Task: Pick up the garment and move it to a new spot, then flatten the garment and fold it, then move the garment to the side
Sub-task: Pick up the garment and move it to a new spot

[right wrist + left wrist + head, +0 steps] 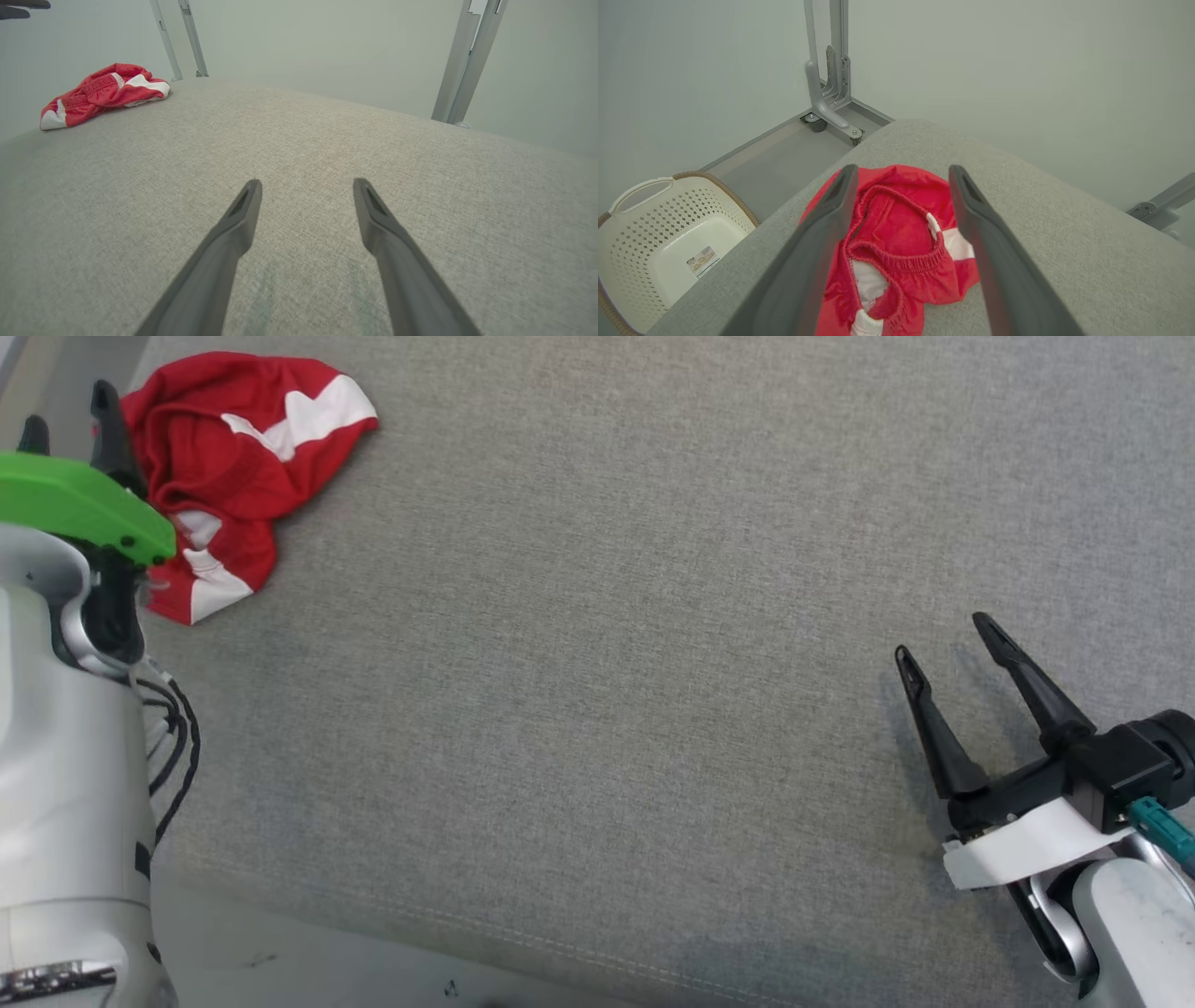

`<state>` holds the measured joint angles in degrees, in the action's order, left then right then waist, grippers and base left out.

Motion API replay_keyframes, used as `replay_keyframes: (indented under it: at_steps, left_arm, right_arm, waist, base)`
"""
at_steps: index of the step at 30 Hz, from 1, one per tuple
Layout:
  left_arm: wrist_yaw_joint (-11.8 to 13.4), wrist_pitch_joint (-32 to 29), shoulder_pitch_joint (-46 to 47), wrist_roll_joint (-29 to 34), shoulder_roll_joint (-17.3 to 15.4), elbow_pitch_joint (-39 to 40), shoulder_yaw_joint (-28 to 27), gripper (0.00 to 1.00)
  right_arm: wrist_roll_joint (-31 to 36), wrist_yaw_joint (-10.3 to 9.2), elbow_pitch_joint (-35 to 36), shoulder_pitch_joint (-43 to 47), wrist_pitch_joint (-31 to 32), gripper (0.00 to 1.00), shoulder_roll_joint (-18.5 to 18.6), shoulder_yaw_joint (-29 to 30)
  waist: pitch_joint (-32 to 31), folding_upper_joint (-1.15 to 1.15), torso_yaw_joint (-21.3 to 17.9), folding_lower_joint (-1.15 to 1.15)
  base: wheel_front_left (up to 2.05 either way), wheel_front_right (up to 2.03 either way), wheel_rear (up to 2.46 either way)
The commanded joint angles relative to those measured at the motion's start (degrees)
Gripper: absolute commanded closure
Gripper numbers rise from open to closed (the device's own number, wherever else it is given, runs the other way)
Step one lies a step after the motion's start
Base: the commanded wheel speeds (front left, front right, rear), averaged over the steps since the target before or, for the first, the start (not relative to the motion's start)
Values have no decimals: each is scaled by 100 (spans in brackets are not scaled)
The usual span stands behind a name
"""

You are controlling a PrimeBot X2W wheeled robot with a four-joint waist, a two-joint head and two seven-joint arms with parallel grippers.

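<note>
red and white garment [233,457] lies crumpled at the far left corner of the grey fabric surface [653,663], elastic waistband facing up. left gripper [903,170] is over it, fingers spread wide and framing the bunch, nothing pinched; contact with the cloth can't be told. right gripper [945,637] is spread too, over bare fabric at near right, well apart from the garment. white perforated basket [691,205] sits on the floor beside that corner.
</note>
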<state>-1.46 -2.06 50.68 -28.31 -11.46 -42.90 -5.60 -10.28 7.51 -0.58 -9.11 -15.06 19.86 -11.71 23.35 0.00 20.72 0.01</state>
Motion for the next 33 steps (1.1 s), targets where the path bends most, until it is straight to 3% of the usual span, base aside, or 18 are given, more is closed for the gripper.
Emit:
replay_keyframes:
  at_steps: [1,14,18,22,33]
  left_arm:
    - [-48,-204,333,45,-93,-232,79,0]
    - [-12,-1188,1604,-633,-97,-1910,-258,0]
    - [78,-1200,1745,-634,-231,-2336,-278,0]
    - [14,-1237,1748,-524,-226,-2654,-134,0]
    - [21,-987,1711,-492,-192,-2982,6,0]
  right_arm:
    - [21,-5,57,-115,-19,0,54,41]
    - [-63,-5,204,-493,-19,0,293,-112]
    - [-77,-5,242,-528,-19,0,300,-95]
    - [-69,-5,273,-470,-19,0,292,-31]
    - [-48,-5,344,-554,-9,0,284,-34]
  waist:
    - [440,0,-266,-1]
    - [818,0,-542,-1]
    - [896,0,-665,-1]
    - [971,0,-717,-1]
    - [1241,0,-781,-1]
  base:
    - [0,0,0]
    - [0,0,0]
    - [0,0,0]
    - [0,0,0]
    - [0,0,0]
